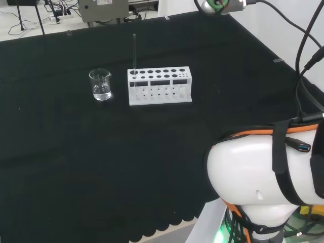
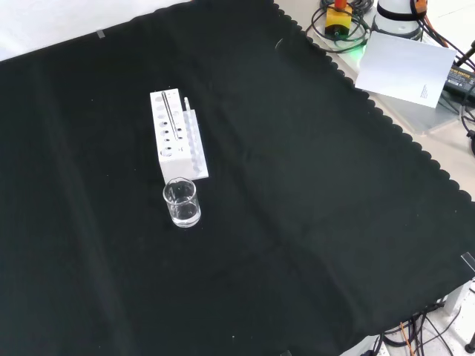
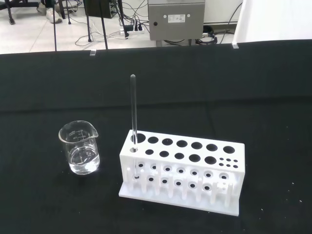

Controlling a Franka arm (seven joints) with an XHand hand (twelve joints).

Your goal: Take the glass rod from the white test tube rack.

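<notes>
We see the white test tube rack (image 1: 160,86) standing near the middle of the black cloth (image 1: 76,167). The glass rod (image 1: 134,53) rises upright from the end hole on the rack's left in the head view, and above its tip the air is open. At nine o'clock from the rack in that view stands a clear beaker (image 1: 100,84), near the rod's end but apart from the rack, so that side is the tight one. At three, six and twelve o'clock the cloth lies bare. The rack's other holes (image 3: 190,151) are unfilled in the wrist view.
</notes>
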